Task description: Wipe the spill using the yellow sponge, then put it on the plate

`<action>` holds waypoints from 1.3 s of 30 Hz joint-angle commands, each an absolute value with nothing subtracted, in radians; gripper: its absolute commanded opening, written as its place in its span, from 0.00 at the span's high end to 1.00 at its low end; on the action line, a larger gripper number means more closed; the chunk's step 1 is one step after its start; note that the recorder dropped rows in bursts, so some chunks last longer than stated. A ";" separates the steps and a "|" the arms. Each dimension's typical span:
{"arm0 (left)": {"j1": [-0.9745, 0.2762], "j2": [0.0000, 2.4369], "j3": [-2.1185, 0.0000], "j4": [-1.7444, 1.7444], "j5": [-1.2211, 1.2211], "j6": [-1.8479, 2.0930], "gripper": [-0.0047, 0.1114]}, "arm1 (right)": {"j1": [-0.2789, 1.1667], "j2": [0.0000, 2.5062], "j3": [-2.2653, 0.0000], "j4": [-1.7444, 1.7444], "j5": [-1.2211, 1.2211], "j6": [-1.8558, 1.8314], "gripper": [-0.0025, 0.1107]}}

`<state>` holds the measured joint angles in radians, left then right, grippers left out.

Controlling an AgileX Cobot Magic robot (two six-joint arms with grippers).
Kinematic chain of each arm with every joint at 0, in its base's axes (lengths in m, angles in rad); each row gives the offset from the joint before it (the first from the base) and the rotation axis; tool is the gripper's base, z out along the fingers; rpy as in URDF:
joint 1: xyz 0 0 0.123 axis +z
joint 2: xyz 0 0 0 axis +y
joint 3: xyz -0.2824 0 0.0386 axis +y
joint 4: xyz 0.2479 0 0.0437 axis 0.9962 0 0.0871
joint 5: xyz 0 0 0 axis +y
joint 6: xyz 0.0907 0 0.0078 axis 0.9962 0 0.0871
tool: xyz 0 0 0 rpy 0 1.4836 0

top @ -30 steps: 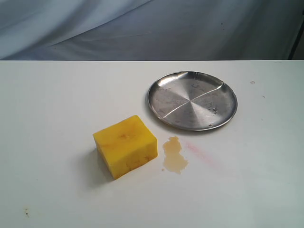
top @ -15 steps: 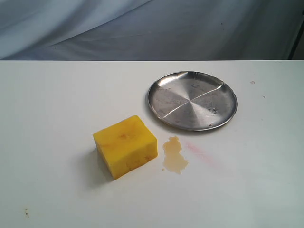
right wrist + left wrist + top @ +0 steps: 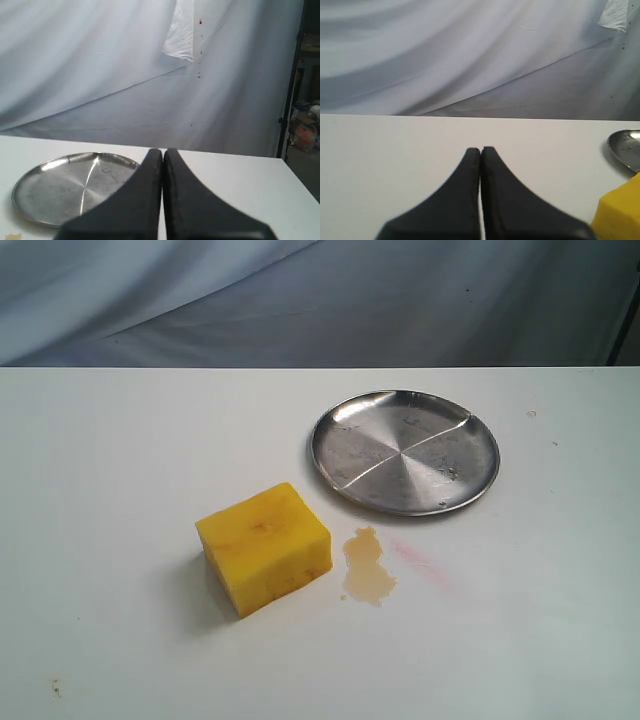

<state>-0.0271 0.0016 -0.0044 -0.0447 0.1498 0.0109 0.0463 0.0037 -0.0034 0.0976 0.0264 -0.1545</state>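
The yellow sponge (image 3: 264, 546) lies flat on the white table, left of centre in the exterior view. Just to its right is the small amber-brown spill (image 3: 367, 566), apart from the sponge. The silver plate (image 3: 404, 450) sits behind them, with nothing on it. Neither arm appears in the exterior view. In the left wrist view my left gripper (image 3: 481, 150) is shut on nothing, with a corner of the sponge (image 3: 619, 214) and the plate's rim (image 3: 625, 146) off to one side. In the right wrist view my right gripper (image 3: 163, 151) is shut on nothing, with the plate (image 3: 60, 192) beyond it.
A faint pink smear (image 3: 422, 562) marks the table right of the spill. A pale cloth backdrop (image 3: 320, 300) hangs behind the table's far edge. A small dark speck (image 3: 55, 687) lies near the front left corner.
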 commanded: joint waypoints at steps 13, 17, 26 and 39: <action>-0.028 0.000 0.000 -0.044 0.146 0.013 0.95 | 0.049 0.000 -0.144 0.254 -0.239 -0.101 0.98; -0.028 0.000 0.000 -0.044 0.146 0.013 0.95 | 0.049 0.027 -0.270 0.254 -0.167 -0.133 0.98; -0.028 0.000 0.000 -0.044 0.146 0.008 0.95 | 0.122 0.394 -0.532 0.250 0.077 -0.135 0.98; -0.028 0.000 0.000 -0.044 0.146 0.010 0.95 | 0.333 1.066 -0.888 0.275 0.454 -0.135 0.98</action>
